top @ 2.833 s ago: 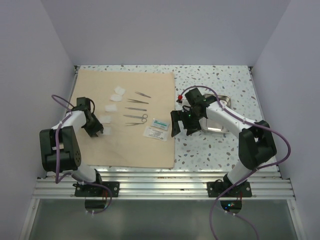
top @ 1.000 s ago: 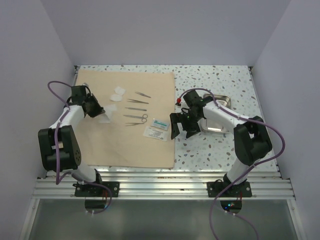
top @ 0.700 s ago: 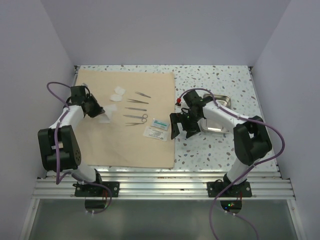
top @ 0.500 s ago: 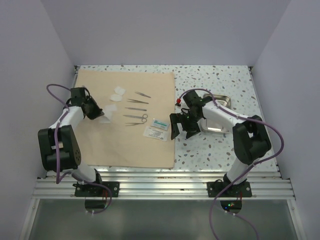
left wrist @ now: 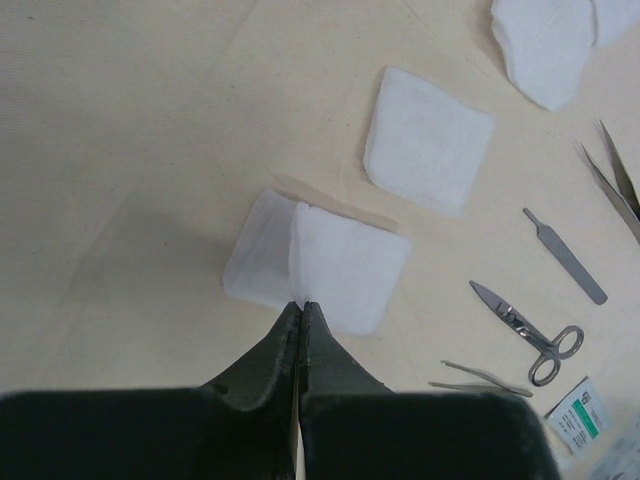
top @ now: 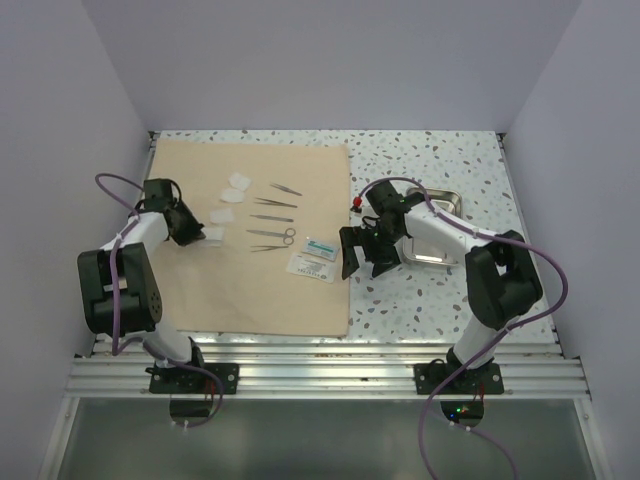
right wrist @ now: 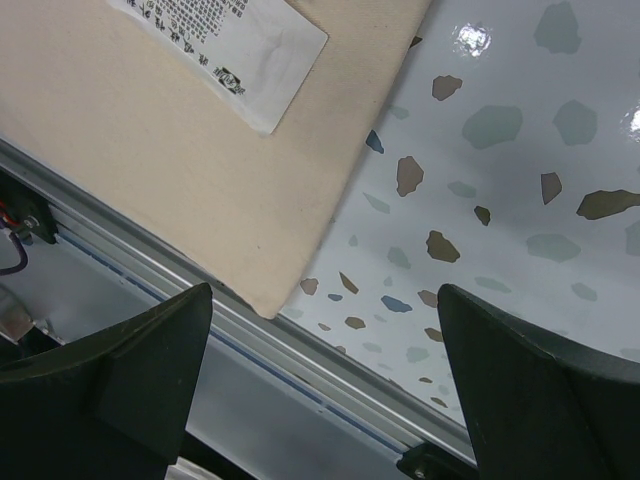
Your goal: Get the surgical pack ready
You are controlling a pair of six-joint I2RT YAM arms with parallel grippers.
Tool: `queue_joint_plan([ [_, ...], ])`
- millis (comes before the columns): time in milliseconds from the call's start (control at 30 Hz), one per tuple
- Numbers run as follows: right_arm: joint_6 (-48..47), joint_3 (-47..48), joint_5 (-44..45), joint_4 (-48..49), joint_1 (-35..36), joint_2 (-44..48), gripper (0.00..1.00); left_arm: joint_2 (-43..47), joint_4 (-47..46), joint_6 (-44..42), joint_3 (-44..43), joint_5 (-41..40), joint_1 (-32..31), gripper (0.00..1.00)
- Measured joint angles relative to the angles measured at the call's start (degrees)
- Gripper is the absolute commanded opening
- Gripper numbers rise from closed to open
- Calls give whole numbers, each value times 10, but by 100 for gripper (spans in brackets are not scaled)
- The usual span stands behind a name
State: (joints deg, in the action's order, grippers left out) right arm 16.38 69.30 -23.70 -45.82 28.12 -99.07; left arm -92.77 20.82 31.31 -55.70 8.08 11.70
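The tan cloth (top: pixel 250 285) lies spread on the left of the table. My left gripper (top: pixel 192 232) is shut on the edge of a white gauze pad (left wrist: pixel 350 265), which rests partly over a second pad (left wrist: pixel 250 265). More gauze (top: pixel 238 183) lies farther back. Thin steel instruments (top: pixel 274 204), scissors (left wrist: pixel 530 330) and white packets (top: pixel 312 264) lie on the cloth's right half. The steel tray (top: pixel 450 200) sits on the bare table, mostly hidden behind my right arm. My right gripper (top: pixel 360 250) hangs open over the cloth's right edge, with nothing between its fingers (right wrist: pixel 120 360).
The speckled tabletop (right wrist: pixel 480 200) runs right of the cloth (right wrist: pixel 180 150). A metal rail (top: pixel 320 350) borders the near edge. Walls close in the left, back and right sides. A small red item (top: pixel 357 203) sits by my right arm.
My left gripper has moved slightly farther back and higher with the gauze pad, which now rests over the second pad. The right arm has barely moved.
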Motion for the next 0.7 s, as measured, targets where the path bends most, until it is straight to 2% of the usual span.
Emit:
queue_joint_plan([
  [700,0,0,0,0,0,0,99,-48,7,-33,-4,-11,7,0],
])
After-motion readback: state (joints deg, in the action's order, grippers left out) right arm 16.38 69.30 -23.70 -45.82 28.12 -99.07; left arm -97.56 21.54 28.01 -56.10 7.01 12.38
